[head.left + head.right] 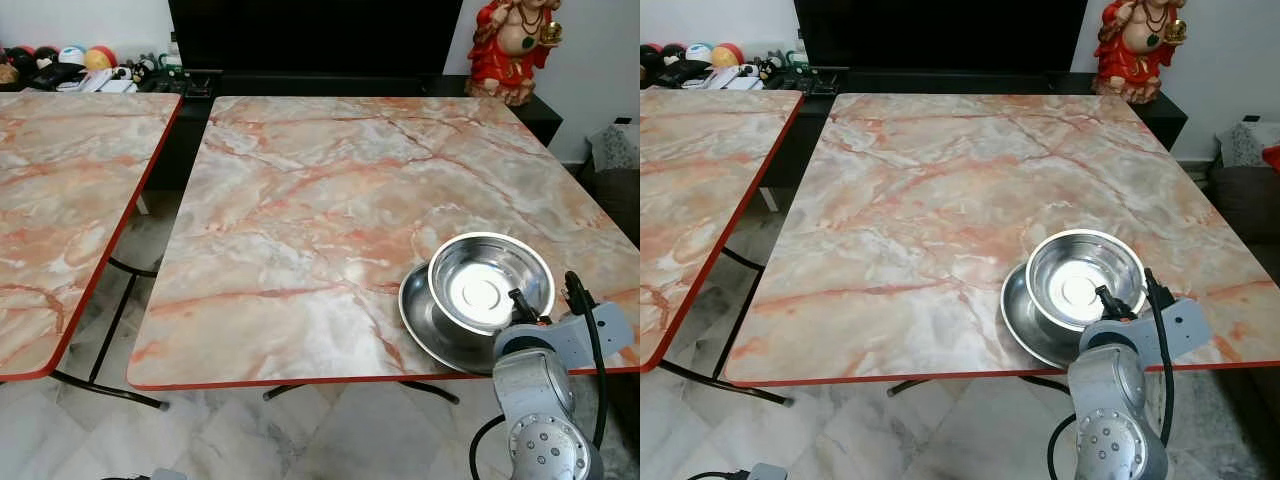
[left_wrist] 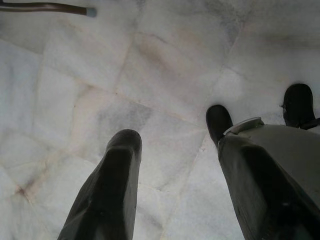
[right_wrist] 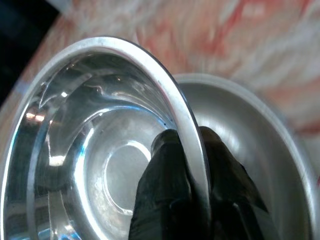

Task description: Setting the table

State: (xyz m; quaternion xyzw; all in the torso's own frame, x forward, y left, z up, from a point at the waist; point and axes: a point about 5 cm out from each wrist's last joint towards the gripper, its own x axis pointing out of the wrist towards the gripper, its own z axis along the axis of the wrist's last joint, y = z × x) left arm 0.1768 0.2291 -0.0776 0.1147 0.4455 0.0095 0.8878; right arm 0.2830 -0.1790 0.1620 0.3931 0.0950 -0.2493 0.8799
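The right claw (image 3: 186,145) pinches the rim of the steel bowl (image 1: 490,282), which is still above the steel plate (image 1: 420,318) at the desk (image 1: 320,200) edge, so placing seems underway; releasing likely comes next.

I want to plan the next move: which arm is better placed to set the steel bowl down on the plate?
The right. The right gripper already pinches the steel bowl by its rim, over the steel plate. The left gripper hangs open above the floor.

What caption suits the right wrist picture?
Two black fingers pinch the steel bowl's rim above a steel plate.
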